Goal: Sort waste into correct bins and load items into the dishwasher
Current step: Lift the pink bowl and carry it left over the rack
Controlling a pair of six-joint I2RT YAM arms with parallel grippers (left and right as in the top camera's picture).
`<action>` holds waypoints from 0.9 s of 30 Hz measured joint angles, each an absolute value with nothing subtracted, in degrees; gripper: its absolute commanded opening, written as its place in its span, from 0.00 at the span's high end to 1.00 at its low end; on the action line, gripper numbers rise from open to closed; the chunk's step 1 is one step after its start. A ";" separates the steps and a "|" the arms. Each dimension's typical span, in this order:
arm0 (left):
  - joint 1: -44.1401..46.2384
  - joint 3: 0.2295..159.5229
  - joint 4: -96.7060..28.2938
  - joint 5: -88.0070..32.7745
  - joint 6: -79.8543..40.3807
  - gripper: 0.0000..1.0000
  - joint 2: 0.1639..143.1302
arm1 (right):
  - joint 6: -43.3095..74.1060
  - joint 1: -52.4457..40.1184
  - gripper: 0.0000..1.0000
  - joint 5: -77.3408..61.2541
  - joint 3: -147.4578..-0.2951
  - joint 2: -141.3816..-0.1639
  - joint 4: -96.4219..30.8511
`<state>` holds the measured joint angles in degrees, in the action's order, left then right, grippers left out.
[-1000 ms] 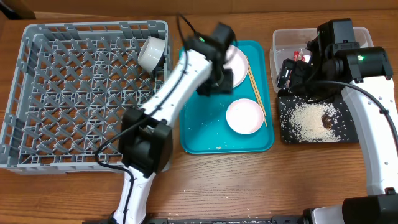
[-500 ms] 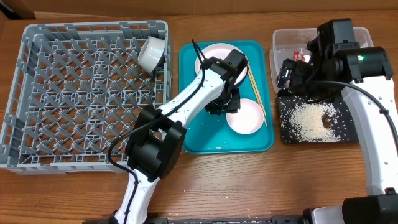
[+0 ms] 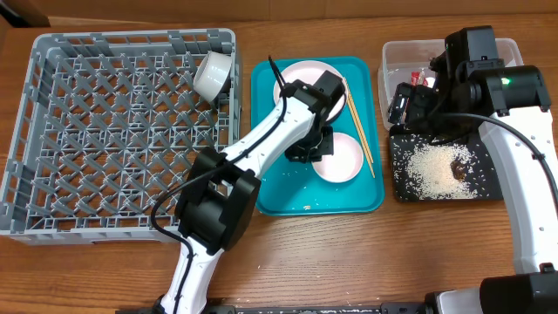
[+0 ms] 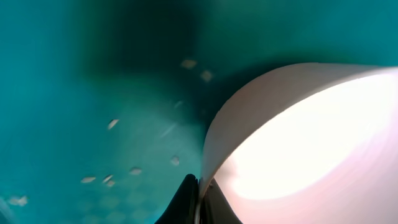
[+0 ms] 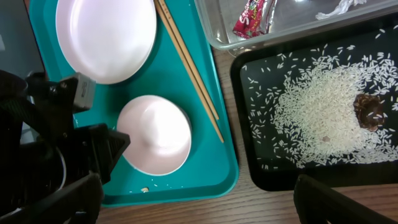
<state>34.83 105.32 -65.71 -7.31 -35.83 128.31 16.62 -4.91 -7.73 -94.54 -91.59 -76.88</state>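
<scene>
On the teal tray my left gripper is shut on the left rim of a white bowl; up close the rim sits pinched between the dark fingers of that gripper, with the bowl to the right. The pink-white plate lies behind, partly under the arm. Chopsticks lie along the tray's right side. A small white cup rests on its side in the grey dish rack. My right gripper hangs open above the bins. The clear tub holds a red wrapper and white paper.
The black tray carries rice and a brown lump. A few grains lie scattered on the teal tray. Bare wooden table runs along the front edge.
My left arm swung down from the plate to the bowl, and its gripper closed on the rim. The bowl shifted slightly left. The right arm stayed put.
</scene>
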 measured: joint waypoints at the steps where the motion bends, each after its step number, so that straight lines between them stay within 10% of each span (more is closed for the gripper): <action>1: 34.41 105.60 -66.92 -7.33 -35.24 0.96 128.27 | 16.64 -4.91 0.00 -7.70 -94.54 -91.59 -76.93; 12: 27.90 110.96 -76.49 1.15 -29.76 0.96 113.78 | 16.62 -4.91 0.00 -7.70 -94.54 -91.59 -76.79; 27: 22.79 109.89 -92.92 47.70 -37.74 0.96 98.35 | 16.62 -4.91 0.00 -7.73 -94.54 -91.59 -76.73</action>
